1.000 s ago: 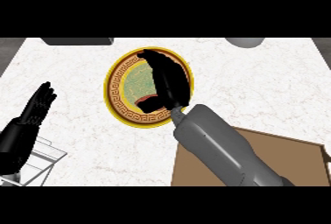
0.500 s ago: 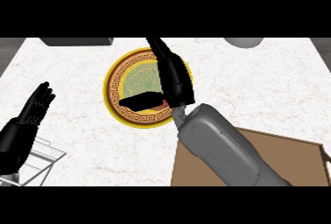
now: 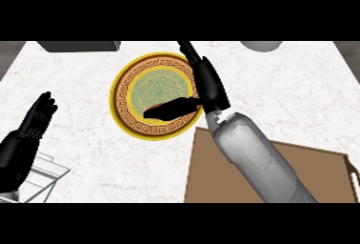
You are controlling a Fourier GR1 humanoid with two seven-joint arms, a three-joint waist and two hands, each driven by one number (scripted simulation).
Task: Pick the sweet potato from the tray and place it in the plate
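Observation:
The round plate (image 3: 134, 95), yellow-rimmed with a green centre, lies on the white marble counter. My right hand (image 3: 211, 90) is over the plate's right side, open. Its fingers point straight toward the far edge and its thumb (image 3: 172, 109) stretches left across the plate. Only a thin reddish-brown sliver of the sweet potato (image 3: 161, 103) shows at the thumb's upper edge, lying in the plate; the thumb hides the rest. The brown tray (image 3: 323, 167) sits at the lower right, partly under my right forearm. My left hand (image 3: 32, 126) rests open at the left edge, fingers up.
A dark grey object (image 3: 77, 46) stands at the counter's far left, and a grey bowl (image 3: 262, 45) at the far right. A pale wire-like stand (image 3: 45, 174) sits at the lower left beside my left forearm.
My right hand's fingers, curled over the plate a second ago, have straightened and now point to the far edge. The left hand has not moved.

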